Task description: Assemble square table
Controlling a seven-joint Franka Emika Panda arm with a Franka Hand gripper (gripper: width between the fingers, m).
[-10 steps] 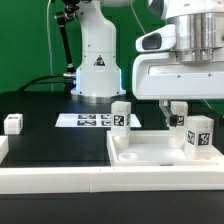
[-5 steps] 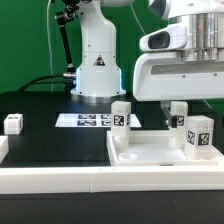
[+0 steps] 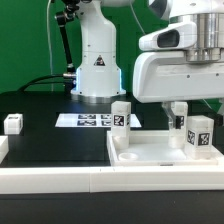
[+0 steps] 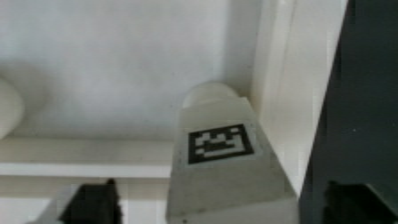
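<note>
Looking at the gripper [image 3: 176, 103] parked low over the near right corner of the top [image 3: 150, 157], with its bulky white body above that corner in the exterior view. Straddling one leg [image 3: 179, 114], going by the wrist view: tagged leg sitting between the dark fingers [image 4: 349, 150]. Spread wide, not clamping anything. Clear gap between the leg and one finger. No contact on the other side either, a gap there too.

Found the top lying flat on the black table [image 3: 40, 135], rim up, over toward the exterior view's right, just behind the white front rail [image 3: 60, 182]. Counting three legs standing upright on it:
- the one under the gripper
- a second leg [image 3: 121, 115] at the far corner on the exterior view's left
- a third leg [image 3: 200, 136] at the far corner on the exterior view's right, tag facing the camera

Spotted a fourth leg [image 3: 13, 123] too, well apart from the rest, alone on the table at the exterior view's far left.

Also seeing the marker board [image 3: 92, 120] flat on the table, between the robot base [image 3: 97, 65] and the top, just beside the second leg as seen from that camera. Plain green backdrop [image 3: 25, 40] behind everything.
</note>
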